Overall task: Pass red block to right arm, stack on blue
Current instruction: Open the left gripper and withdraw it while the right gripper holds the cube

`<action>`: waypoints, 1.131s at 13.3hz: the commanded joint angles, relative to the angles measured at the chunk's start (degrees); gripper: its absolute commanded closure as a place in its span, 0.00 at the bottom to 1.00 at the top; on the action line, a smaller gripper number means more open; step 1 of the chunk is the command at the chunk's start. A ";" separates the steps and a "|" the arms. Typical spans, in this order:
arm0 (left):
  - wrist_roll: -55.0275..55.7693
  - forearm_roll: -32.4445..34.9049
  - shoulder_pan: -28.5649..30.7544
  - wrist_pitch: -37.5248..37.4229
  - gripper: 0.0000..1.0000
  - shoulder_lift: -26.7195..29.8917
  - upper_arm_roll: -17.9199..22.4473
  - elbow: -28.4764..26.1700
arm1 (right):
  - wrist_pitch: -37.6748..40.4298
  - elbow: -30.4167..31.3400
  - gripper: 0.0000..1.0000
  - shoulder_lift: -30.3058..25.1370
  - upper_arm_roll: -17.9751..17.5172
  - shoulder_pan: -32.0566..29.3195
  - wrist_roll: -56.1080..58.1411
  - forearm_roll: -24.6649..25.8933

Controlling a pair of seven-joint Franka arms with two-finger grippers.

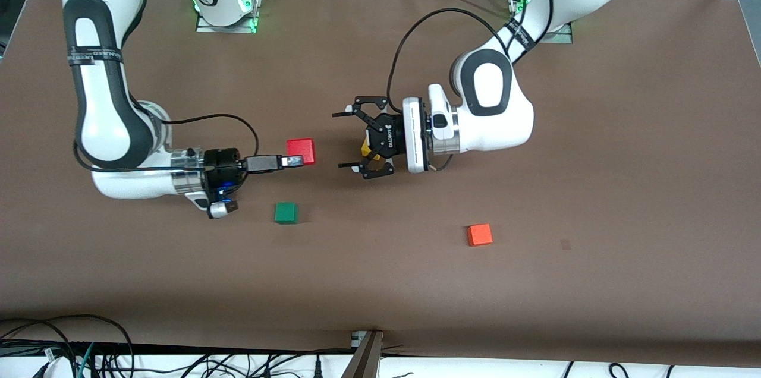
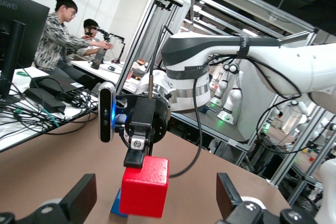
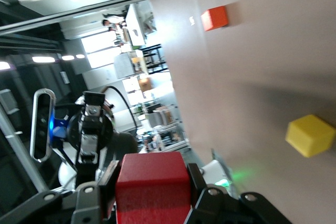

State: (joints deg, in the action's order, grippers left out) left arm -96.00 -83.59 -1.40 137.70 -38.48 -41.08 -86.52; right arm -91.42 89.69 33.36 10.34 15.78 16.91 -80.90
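Note:
The red block [image 1: 301, 151] is up off the table, and my right gripper [image 1: 299, 160] is shut on it; the slim black fingers [image 3: 195, 179] press two of its faces [image 3: 152, 187]. My left gripper [image 1: 339, 140] is open and level with the block, a short gap away toward the left arm's end, its wide claw fingers [image 2: 79, 198] apart and touching nothing. A corner of the blue cube [image 2: 116, 208] shows on the table just under the red block [image 2: 145, 186]. In the front view the blue cube is hidden.
A green cube [image 1: 286, 212] lies nearer the front camera than the red block. An orange-red cube [image 1: 479, 235] sits toward the left arm's end. A yellow cube [image 3: 310, 135] lies under the left gripper, mostly hidden in the front view.

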 commanded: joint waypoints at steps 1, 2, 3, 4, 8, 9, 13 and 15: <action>4.74 7.43 4.90 -8.98 0.00 1.12 0.47 -0.94 | 0.46 -3.10 0.83 -0.75 0.20 -1.71 0.58 9.23; 7.64 12.17 7.01 -13.03 0.00 1.04 0.47 -0.50 | 0.28 -4.25 0.83 -0.58 0.20 -2.32 0.93 13.88; 10.54 16.57 8.86 -16.55 0.00 1.12 0.30 -0.23 | -0.15 -4.78 0.83 -0.58 0.20 -2.59 1.72 18.10; 12.74 18.87 10.35 -19.45 0.00 1.12 0.38 -0.15 | -1.46 -4.87 0.83 -0.58 0.47 -2.68 2.42 21.02; 20.46 27.65 14.67 -30.00 0.00 2.26 0.47 -0.41 | -10.59 -4.87 0.83 -0.40 1.00 -2.77 3.92 37.53; 24.67 31.69 15.63 -32.20 0.00 3.14 0.47 -0.23 | -13.23 -4.87 0.83 -0.31 1.00 -2.77 3.92 41.83; 39.61 39.79 19.41 -42.57 0.00 7.18 0.47 -0.06 | -22.28 -4.52 0.83 0.48 1.00 -1.89 3.05 56.17; 47.97 45.42 20.30 -46.71 0.00 8.24 0.38 1.08 | -24.76 -4.17 0.83 0.83 1.00 -1.63 1.39 62.24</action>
State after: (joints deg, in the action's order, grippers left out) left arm -54.64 -42.37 17.93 94.18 -32.25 -40.53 -85.90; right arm -113.94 85.27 34.01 11.37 13.65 19.72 -23.07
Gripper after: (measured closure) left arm 0.000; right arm 0.432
